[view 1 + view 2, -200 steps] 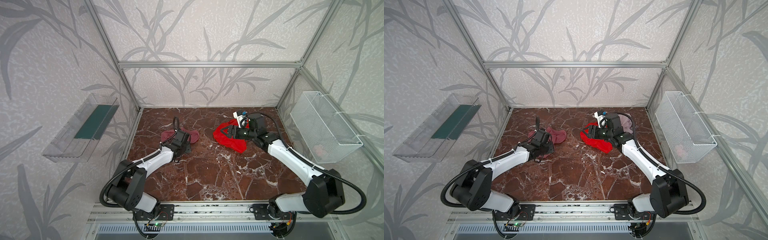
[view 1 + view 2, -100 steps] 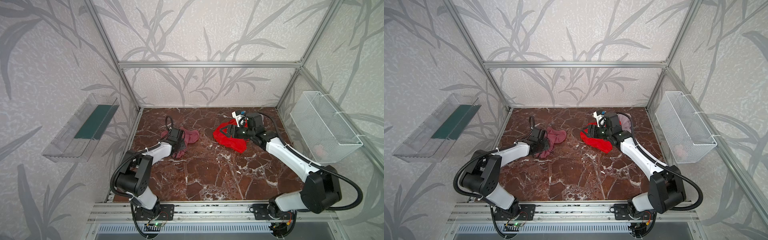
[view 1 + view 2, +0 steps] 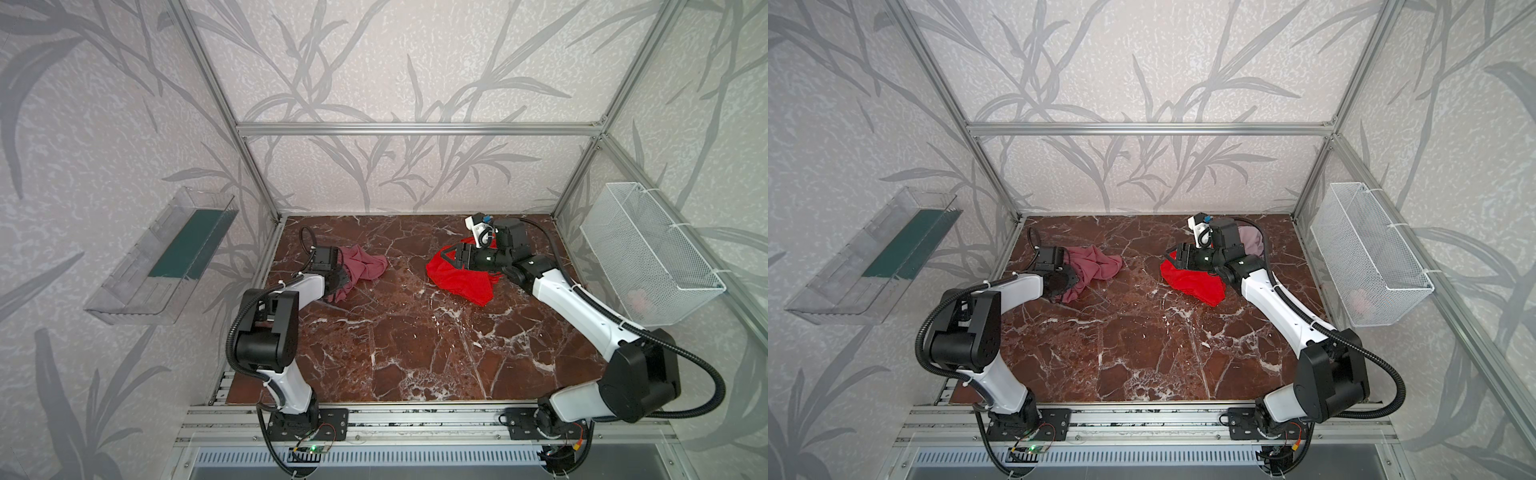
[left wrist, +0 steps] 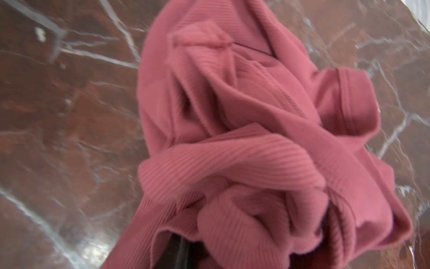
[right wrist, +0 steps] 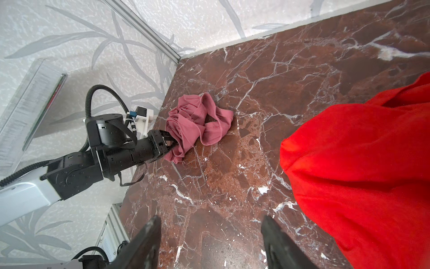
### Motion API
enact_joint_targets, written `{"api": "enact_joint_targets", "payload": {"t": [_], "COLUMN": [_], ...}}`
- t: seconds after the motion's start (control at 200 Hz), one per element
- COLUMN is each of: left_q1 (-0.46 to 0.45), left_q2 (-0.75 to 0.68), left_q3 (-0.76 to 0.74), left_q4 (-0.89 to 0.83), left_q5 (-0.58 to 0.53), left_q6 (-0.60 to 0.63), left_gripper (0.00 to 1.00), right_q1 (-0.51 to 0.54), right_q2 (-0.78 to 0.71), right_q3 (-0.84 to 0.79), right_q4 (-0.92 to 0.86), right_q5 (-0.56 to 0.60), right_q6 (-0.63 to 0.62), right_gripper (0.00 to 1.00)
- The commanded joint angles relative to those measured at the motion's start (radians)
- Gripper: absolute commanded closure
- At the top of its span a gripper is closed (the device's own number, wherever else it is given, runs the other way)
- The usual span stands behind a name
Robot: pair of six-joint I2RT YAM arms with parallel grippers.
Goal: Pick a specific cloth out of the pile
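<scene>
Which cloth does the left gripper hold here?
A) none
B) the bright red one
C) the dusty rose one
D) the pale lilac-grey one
C: in the right wrist view the left gripper is shut on a fold of the dusty rose cloth, apart from the red cloth.

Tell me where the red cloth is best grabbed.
Probably the humped fold on the red cloth nearest the open right gripper, pinched from above: the rest lies slack and flat on the marble table, giving little to grip.
</scene>
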Motion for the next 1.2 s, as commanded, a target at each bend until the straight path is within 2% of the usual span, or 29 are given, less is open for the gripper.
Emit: {"api": "enact_joint_targets", "payload": {"t": [0.0,0.285,0.505,0.68,0.78,0.895,1.075,1.195], "left_q1": [0.048,0.158,0.186,0.189,0.165,0.094,-0.078,-0.106], "left_q2": [0.004,-0.009,-0.039,-0.101,-0.19,-0.313,-0.46,-0.519], "left_q3": [0.029,0.036,0.061,0.05,0.003,-0.054,-0.093,-0.093], "left_q4": [-0.032,-0.022,-0.037,-0.029,-0.044,-0.087,-0.144,-0.18], "left_q5": [-0.005,0.013,0.034,0.157,0.163,0.123,-0.014,-0.047], "left_q6": [0.004,0.027,0.041,0.039,0.016,0.024,0.152,0.202], "left_gripper": [0.72,0.72,0.72,0.7,0.69,0.68,0.67,0.66], "right_q1": [-0.006,-0.007,-0.007,-0.009,-0.012,-0.039,-0.1,-0.135], "right_q2": [0.006,-0.003,-0.03,-0.054,-0.07,-0.085,-0.144,-0.187], "right_q3": [0.041,0.046,0.034,0.021,0.001,-0.027,-0.087,-0.115], "right_q4": [-0.022,-0.038,-0.044,-0.045,-0.04,-0.029,-0.012,-0.024], "right_q5": [0.006,0.011,0.017,0.021,0.038,0.049,0.104,0.188], "right_q6": [-0.02,-0.023,-0.025,-0.027,-0.035,-0.037,-0.062,-0.126], "right_gripper": [0.32,0.32,0.32,0.32,0.32,0.32,0.31,0.31]}}
